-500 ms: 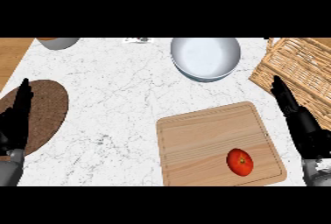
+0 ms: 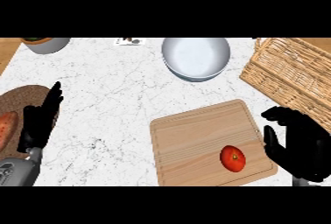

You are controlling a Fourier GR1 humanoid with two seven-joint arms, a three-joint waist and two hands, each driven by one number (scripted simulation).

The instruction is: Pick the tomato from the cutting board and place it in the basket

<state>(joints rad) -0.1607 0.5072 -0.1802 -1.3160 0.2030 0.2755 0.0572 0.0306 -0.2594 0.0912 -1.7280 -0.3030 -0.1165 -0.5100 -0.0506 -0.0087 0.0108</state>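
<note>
A red tomato (image 2: pixel 233 158) lies on the wooden cutting board (image 2: pixel 194 140), near its lower right corner. My right hand (image 2: pixel 298 144) hovers just right of the board's right edge, palm toward the tomato, fingers curled at the top and holding nothing. The wicker basket (image 2: pixel 294 74) stands at the upper right, beyond that hand. My left hand (image 2: pixel 40 120) rests at the far left with straight fingers pointing up, over a round brown mat.
A white bowl (image 2: pixel 195 57) stands at the top centre, left of the basket. The brown mat (image 2: pixel 14 100) at the left edge carries something orange-red (image 2: pixel 5 129). A pot (image 2: pixel 45 43) sits at the top left corner.
My right hand has turned and moved inward beside the board, its fingers now curled. The view has shifted slightly, so the left mat shows slightly less.
</note>
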